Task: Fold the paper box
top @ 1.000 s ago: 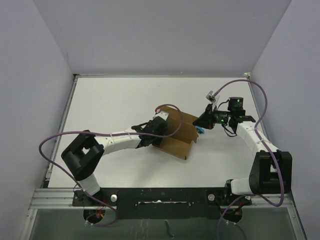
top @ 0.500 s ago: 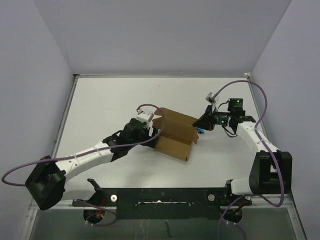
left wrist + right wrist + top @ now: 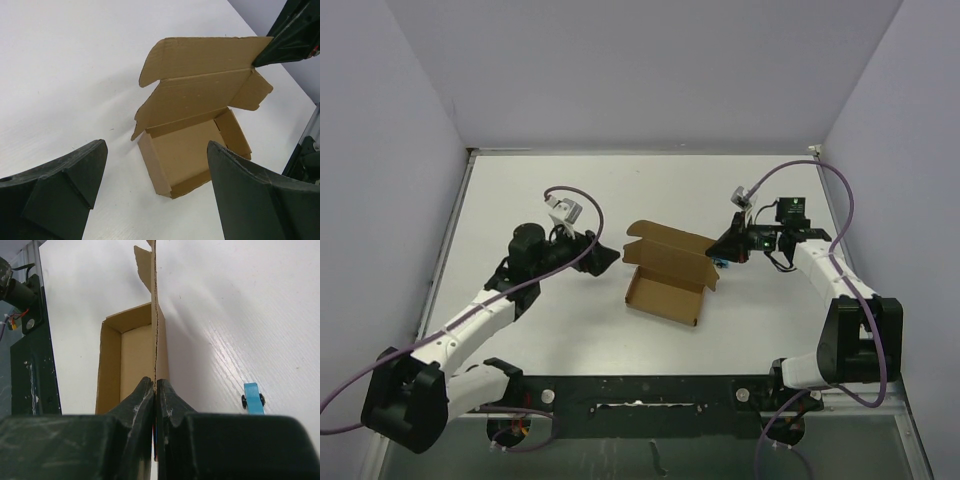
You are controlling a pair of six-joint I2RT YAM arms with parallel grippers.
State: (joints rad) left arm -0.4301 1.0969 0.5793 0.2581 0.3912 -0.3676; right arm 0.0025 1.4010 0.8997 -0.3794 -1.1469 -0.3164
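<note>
Paper box (image 3: 665, 275) on tabletop (image 3: 540, 190), tray open, lid upright, ahead of left pincer (image 3: 601, 258), spread wide, touching nothing. Lid edge clamped in right pincer (image 3: 155, 385). Blue wheeled piece (image 3: 252, 397) beside it.

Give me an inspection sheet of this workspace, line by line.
Surface: white table, no marks seen.
Job's things: paper box, brown, tray formed, lid standing open.
Clutter: small blue object on the table beside the box.
End effectors: left end effector open, clear of the box; right end effector shut on the lid's edge.
Cables: purple cables loop over both arms, off the box.
Surroundings: plain walls on three sides.
</note>
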